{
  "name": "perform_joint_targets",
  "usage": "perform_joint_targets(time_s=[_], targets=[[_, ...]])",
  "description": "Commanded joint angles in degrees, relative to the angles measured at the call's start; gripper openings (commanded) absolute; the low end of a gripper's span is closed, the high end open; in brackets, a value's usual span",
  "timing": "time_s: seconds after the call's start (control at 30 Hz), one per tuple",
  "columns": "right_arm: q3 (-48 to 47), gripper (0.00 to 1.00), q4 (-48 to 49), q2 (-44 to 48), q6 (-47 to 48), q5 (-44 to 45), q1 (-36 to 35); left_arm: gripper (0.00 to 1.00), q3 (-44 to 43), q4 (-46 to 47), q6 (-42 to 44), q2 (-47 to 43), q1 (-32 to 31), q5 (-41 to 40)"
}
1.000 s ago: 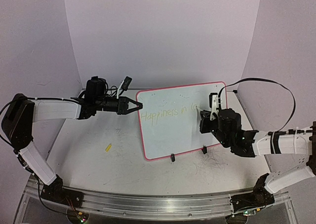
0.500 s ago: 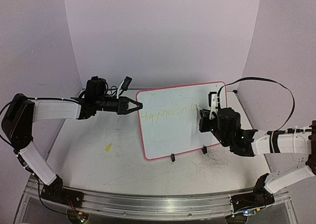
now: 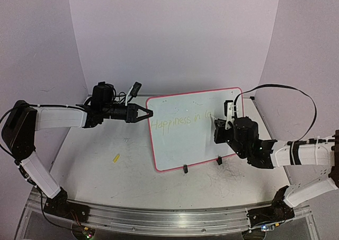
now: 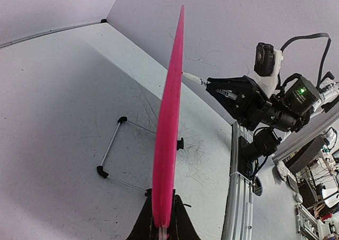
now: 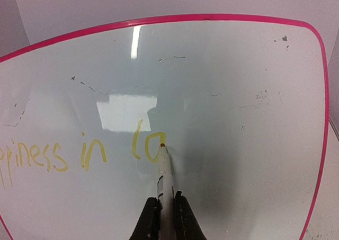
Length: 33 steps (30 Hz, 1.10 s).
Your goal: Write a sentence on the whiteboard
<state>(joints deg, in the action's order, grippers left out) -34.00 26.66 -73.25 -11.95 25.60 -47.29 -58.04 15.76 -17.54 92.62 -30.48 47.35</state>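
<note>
The whiteboard stands tilted on the table, white with a pink rim and two black clip feet. My left gripper is shut on its left edge; in the left wrist view the pink rim runs edge-on out of the jaws. The sentence in yellow reads "Happiness in la"; the right wrist view shows "ppiness in la". My right gripper is shut on a white marker, whose tip touches the board at the "a". In the top view my right gripper is at the board's right part.
A small yellow marker cap lies on the table left of the board. The board's wire stand shows behind it in the left wrist view. Purple walls enclose the table. An aluminium rail runs along the near edge.
The marker tip has made small moves at the end of the line, forming the "a" after the "l". The left arm has not moved.
</note>
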Motion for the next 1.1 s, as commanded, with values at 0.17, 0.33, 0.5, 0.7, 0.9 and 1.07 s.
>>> perform_joint_targets(time_s=[0.17, 0.33, 0.5, 0.7, 0.9, 1.07], targets=[[0.8, 0.0, -2.8, 1.8, -1.0, 1.5, 0.1, 0.0, -1.5, -2.8, 2.5, -1.0, -0.4, -1.5], [-0.8, 0.0, -1.2, 4.6, -0.9, -1.1, 0.2, 0.0, -1.4, -2.8, 2.6, -1.2, -0.4, -1.6], [-1.4, 0.0, -0.5, 5.5, -0.7, -1.9, 0.6, 0.0, -1.4, -2.8, 2.7, -1.3, -0.4, -1.6], [-2.5, 0.0, 0.4, 3.6, 0.1, -1.3, 1.3, 0.0, -1.4, -2.9, 2.7, -1.3, -0.4, -1.5], [-3.1, 0.0, 1.4, 1.9, 0.7, -1.1, 2.0, 0.0, -1.4, -2.9, 2.7, -1.2, -0.4, -1.5], [-2.5, 0.0, 1.5, 0.8, 0.6, -1.2, 2.1, 0.0, -1.5, -2.9, 2.7, -1.4, -0.4, -1.5]])
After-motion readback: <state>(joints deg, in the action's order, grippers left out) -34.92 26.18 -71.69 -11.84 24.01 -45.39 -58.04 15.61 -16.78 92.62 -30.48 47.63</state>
